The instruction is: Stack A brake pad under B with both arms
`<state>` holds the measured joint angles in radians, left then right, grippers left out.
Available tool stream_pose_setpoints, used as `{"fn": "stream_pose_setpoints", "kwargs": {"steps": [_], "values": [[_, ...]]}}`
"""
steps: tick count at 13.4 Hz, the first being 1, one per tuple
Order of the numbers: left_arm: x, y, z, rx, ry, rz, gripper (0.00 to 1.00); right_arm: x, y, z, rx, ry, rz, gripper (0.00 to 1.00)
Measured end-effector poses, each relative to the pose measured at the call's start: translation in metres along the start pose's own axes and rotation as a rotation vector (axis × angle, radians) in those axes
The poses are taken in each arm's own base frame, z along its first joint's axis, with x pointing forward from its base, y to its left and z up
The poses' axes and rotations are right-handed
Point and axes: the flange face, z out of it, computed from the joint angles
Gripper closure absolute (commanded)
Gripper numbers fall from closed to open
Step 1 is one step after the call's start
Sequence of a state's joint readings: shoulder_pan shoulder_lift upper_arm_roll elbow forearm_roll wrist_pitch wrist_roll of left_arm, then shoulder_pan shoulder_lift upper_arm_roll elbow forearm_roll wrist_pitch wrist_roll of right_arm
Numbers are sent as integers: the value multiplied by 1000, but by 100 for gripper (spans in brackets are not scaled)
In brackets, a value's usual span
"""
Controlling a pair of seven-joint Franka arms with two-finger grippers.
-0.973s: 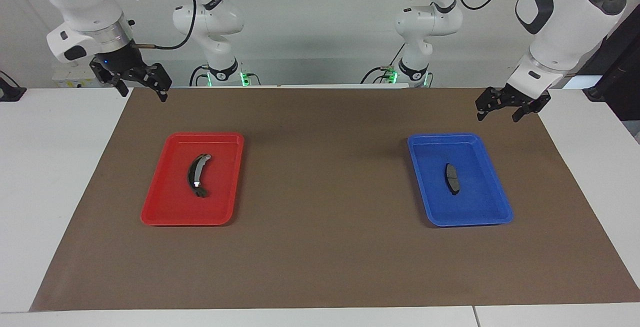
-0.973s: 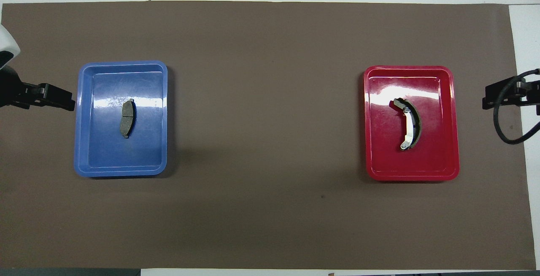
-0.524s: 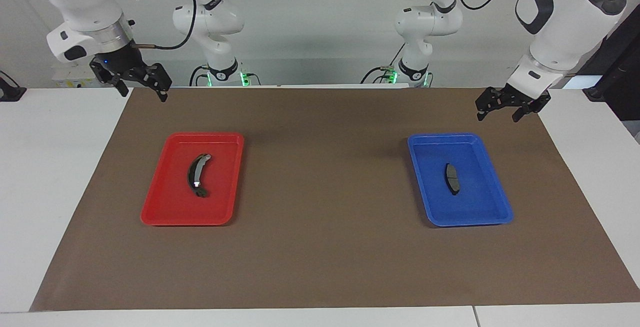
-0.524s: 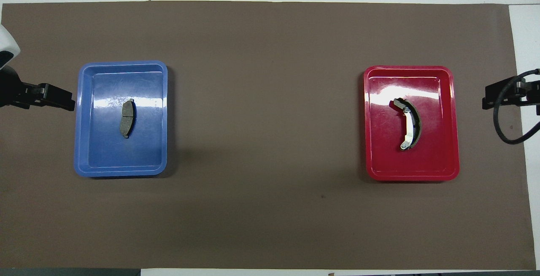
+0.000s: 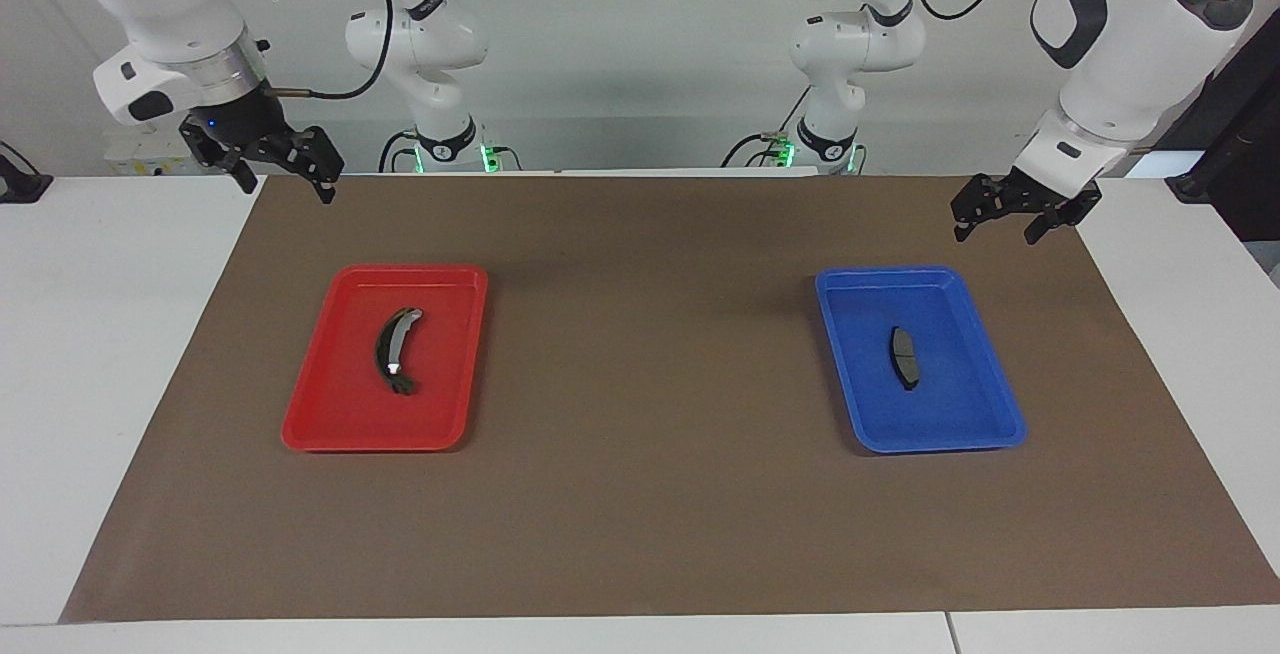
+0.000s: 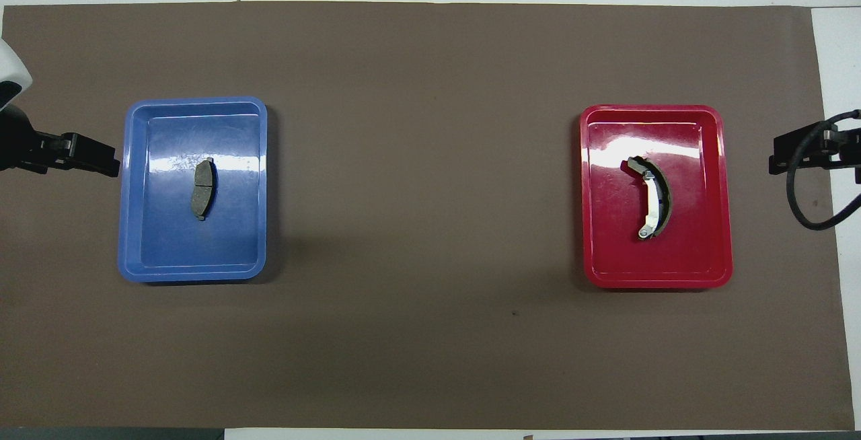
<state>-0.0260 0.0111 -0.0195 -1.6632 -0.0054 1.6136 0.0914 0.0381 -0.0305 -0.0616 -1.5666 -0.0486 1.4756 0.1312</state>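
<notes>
Facing view. The short brake pad [image 5: 904, 355] lies flat in the blue tray [image 5: 995, 429], toward the left arm's end of the surface. The long crescent brake piece [image 5: 395, 351] lies in the red tray [image 5: 300, 429], toward the right arm's end. Both trays sit on a brown mat [image 5: 650, 494]. The left gripper [image 5: 1000, 216] hangs in the air over the mat's edge by the blue tray's corner. Its jaws are spread apart and hold nothing. The right gripper [image 5: 285, 169] hangs over the mat's corner by the red tray, jaws likewise spread and empty. Neither piece is touched, so the stack is not yet begun.

Overhead view. The pad [image 6: 203, 189] has its long axis running from nearer the robots to farther from them, with a slight lean. The crescent [image 6: 651, 199] runs the same way, its silver strip on the inner curve and its bulge toward the right arm's end of the surface. The left gripper [image 6: 94, 161] shows beside the blue tray [image 6: 134, 272]; the right gripper [image 6: 783, 154] shows well apart from the red tray [image 6: 723, 278].

The step in hand is judged to be the left arm's reach for the pad. A sound grasp would bring the jaws down across the pad's narrow width, closing near its middle, clear of the tray wall.
</notes>
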Motion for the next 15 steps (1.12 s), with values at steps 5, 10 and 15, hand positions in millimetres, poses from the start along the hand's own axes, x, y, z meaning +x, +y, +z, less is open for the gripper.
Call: {"fn": "stream_pose_setpoints", "kwargs": {"steps": [5, 10, 15], "values": [[0, -1, 0, 0, -1, -1, 1, 0, 0, 0, 0, 0, 0, 0], [12, 0, 39, 6, 77, -11, 1, 0, 0, 0, 0, 0, 0, 0], [18, 0, 127, 8, 97, -9, 1, 0, 0, 0, 0, 0, 0, 0]]}}
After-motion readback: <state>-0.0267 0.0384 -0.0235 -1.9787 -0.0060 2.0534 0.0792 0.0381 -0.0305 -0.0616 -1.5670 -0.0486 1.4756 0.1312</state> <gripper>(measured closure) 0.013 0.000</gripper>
